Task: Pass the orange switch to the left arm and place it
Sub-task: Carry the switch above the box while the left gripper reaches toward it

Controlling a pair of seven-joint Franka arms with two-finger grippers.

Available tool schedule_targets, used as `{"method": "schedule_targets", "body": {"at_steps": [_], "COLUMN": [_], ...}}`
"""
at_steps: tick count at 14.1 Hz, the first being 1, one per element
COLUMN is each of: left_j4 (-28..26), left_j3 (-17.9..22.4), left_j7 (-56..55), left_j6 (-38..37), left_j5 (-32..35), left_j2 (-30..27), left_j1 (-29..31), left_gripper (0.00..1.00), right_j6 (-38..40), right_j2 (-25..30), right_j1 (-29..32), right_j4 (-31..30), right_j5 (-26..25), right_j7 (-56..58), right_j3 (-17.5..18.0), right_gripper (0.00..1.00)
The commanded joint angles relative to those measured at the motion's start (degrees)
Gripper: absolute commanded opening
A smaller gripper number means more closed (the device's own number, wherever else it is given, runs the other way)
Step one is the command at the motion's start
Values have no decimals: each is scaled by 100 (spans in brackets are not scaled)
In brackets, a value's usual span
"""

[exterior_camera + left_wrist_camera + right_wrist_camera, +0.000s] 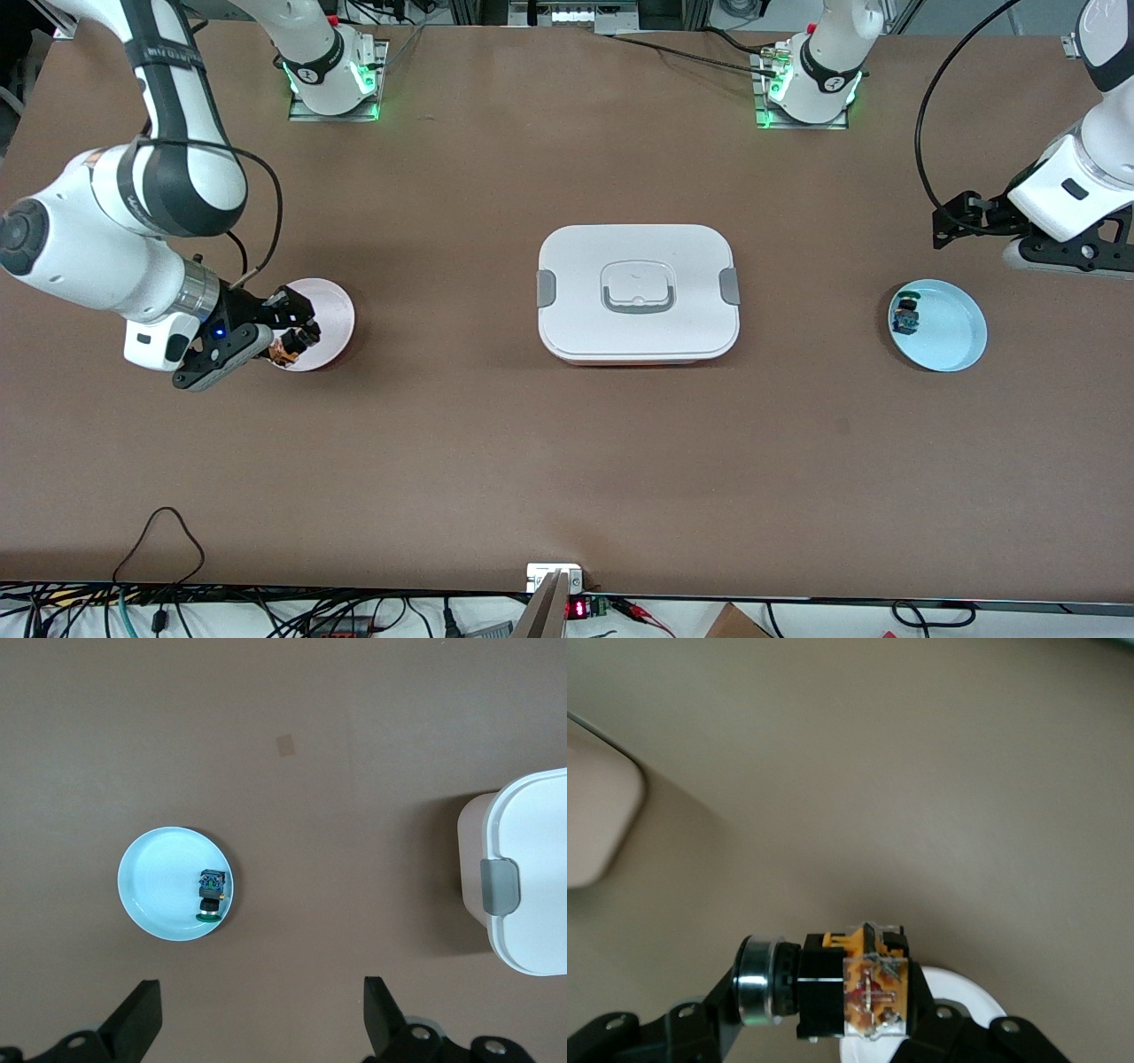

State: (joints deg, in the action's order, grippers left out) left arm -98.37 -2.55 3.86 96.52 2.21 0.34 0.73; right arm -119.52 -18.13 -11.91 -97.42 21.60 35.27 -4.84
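- I see a wide brown counter (496,461) with a matte, bare surface; cables (177,611) trail along the edge nearest the front camera, with a small red-lit readout (578,609) at its middle.
- At the right arm's end of the counter, my right claw (297,341) is clamped on the orange switch (285,348), held high above a pale pink plate (330,315).
- In the right wrist view the orange switch (855,992) lies sideways between the black fingers (700,1023), its metal-ringed cap at one end and its yellowish contact block at the other.
- The white box (638,294) sits at the counter's centre, lid on, grey clips at both ends and a grey handle on top.
- Toward the left arm's end, a light blue plate (952,337) holds a small blue-and-green component (905,314) near its rim.
- My left claw (952,221) waits high above the counter, fingers (137,1019) wide apart and holding nothing.
- Both arm bases (332,75) glow green along the counter's top edge.
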Motion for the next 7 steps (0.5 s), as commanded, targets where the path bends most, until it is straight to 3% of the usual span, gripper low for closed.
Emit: {"method": "schedule_targets", "body": {"at_steps": [1,3,5,7], "left_j4": [160,160,160,160], "left_j3": [26,26,26,26], "left_j7": [27,0,35,79], "left_j6": [-72,-212,-860,-1179], "left_j5": [-185,-536,-1079,-1774], "left_j2": [89,142,238,256], "left_j1": [-20,-11,85,112], "left_gripper": [100,100,100,100], "right_j6": [140,131,9,-325], "right_j2": [134,213,213,205], "right_j1": [-197,-320,-556,-855], "right_j4": [266,398,451,460], "right_j5": [571,1264,2396,3084], "right_j7": [357,629,1260,2007], "right_j3": [27,219,448,458], "right_gripper": [0,0,0,0]}}
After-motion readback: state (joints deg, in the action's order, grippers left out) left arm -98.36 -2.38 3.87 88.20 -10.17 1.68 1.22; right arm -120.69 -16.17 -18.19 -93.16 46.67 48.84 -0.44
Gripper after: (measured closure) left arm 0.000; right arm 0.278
